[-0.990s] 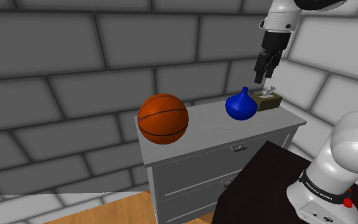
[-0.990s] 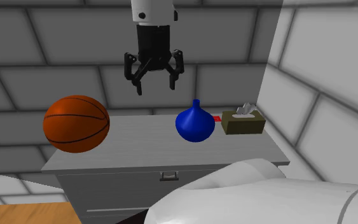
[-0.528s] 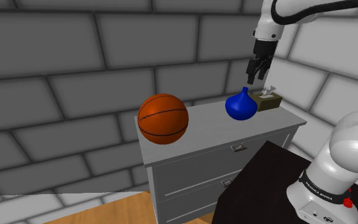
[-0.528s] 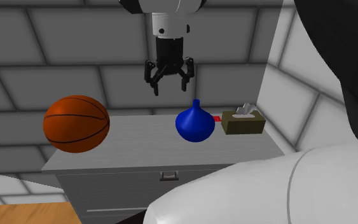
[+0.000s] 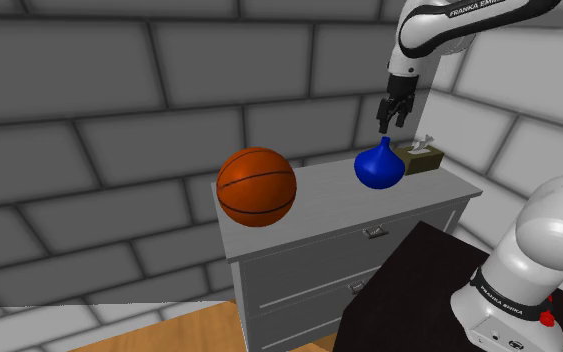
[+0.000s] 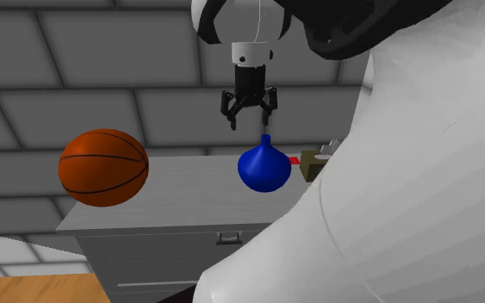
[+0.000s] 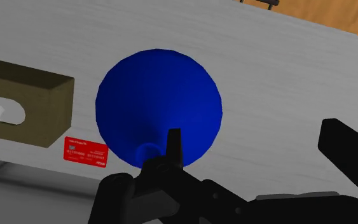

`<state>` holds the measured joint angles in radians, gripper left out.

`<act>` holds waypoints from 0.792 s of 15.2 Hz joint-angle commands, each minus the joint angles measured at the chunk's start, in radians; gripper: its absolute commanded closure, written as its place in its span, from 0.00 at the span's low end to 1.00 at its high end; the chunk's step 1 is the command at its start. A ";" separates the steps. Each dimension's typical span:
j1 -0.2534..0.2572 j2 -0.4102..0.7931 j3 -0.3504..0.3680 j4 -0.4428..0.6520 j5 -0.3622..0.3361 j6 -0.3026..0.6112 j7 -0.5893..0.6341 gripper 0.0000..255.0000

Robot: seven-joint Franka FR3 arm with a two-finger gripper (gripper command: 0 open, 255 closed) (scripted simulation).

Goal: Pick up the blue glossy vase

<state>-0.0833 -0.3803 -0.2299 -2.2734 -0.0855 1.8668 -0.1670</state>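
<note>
The blue glossy vase [image 5: 379,168] [image 6: 264,169] stands on the grey dresser top [image 5: 319,205], round-bodied with a narrow neck. My black gripper [image 5: 390,124] [image 6: 251,124] hangs open just above it, fingers pointing down. Seen through the wrist camera, the vase [image 7: 158,105] lies below the gripper [image 7: 258,145]. Its neck sits right at one fingertip [image 7: 174,147] rather than midway between the two. Nothing is held.
An orange basketball [image 5: 256,187] [image 6: 103,167] rests on the dresser at the shoulder view's left. A brown tissue box [image 5: 421,157] [image 7: 21,102] and a red card [image 7: 86,151] lie close beside the vase. A stone wall rises behind. My dark stand [image 5: 409,285] is in front.
The gripper has moved toward the wall and come down, from well above the dresser to just over the vase's neck. It stayed open; the vase has not moved.
</note>
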 commanded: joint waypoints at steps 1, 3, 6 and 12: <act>-0.011 0.061 -0.028 0.035 -0.001 0.026 -0.027 0.00; -0.019 0.129 -0.053 0.074 0.005 0.052 -0.052 0.00; -0.033 0.234 -0.088 0.141 0.023 0.086 -0.093 0.00; -0.039 0.287 -0.100 0.116 0.036 0.161 -0.110 0.00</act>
<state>-0.1224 -0.0983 -0.3296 -2.1478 -0.0511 2.0125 -0.2763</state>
